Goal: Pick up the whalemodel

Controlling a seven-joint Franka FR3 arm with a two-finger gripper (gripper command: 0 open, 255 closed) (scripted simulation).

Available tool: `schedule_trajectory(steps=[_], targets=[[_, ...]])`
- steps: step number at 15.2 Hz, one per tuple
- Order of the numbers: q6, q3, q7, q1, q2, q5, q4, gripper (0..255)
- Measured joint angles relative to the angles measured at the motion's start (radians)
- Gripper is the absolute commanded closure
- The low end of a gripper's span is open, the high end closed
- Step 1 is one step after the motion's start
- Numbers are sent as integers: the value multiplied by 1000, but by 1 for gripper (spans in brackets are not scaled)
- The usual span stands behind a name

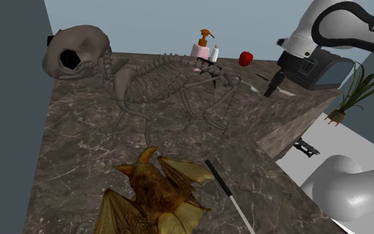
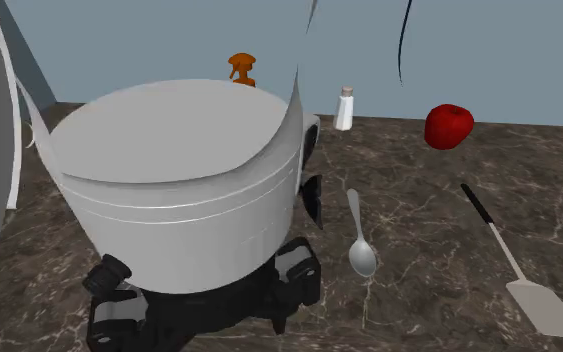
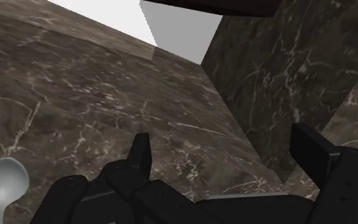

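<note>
One hand (image 3: 222, 136), fingers spread wide with nothing clasped, is held above the marbled tabletop (image 3: 75, 83); one skeleton model (image 1: 151, 81) is laid there.

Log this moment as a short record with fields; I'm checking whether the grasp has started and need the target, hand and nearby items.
surface: dark marbled counter
target: grey-brown skeleton model, lying across the counter's far part in the shoulder view
hand: open, holding nothing, low over the counter near a spoon
hand to target: apart, no contact
other items: brown bat figure, red fruit, white shaker, spatula
</note>
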Motion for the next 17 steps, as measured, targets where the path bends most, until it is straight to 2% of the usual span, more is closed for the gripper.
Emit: schedule_trajectory(steps=[4, 9, 13, 17], targets=[[78, -112, -219, 49, 116, 3, 74, 0], [147, -229, -485, 123, 283, 69, 197, 0], [167, -318, -716, 177, 461, 177, 348, 0], [129, -381, -952, 188, 655, 324, 534, 0]])
